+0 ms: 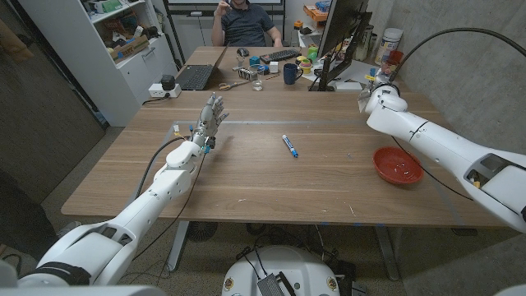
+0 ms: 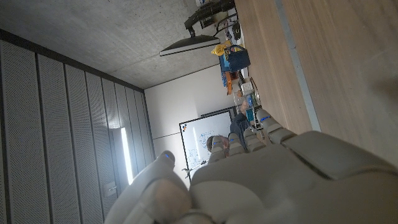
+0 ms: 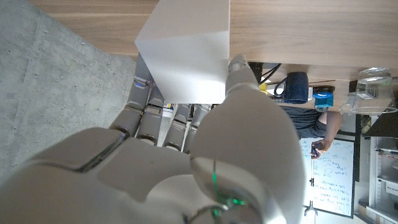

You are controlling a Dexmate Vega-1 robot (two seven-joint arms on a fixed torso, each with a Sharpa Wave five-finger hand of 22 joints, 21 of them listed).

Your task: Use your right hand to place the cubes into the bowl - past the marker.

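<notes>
A white cube (image 3: 186, 53) is in the air near the table's far right corner, and my right hand (image 3: 186, 143) grips it between the thumb (image 3: 241, 74) and the fingers (image 3: 152, 109). In the head view my right hand (image 1: 367, 97) is at that far right corner, with the cube hidden behind it. The red bowl (image 1: 398, 164) sits near the right edge, closer to me than the hand. A blue marker (image 1: 289, 145) lies mid-table, left of the bowl. My left hand (image 1: 211, 115) is raised over the table's left part, fingers pointing forward and holding nothing.
A second desk butts against the far edge with a laptop (image 1: 196, 76), a dark mug (image 1: 291, 74), a monitor (image 1: 341, 37) and clutter. A person (image 1: 245, 23) sits behind it. A concrete wall (image 1: 460, 49) runs along the right.
</notes>
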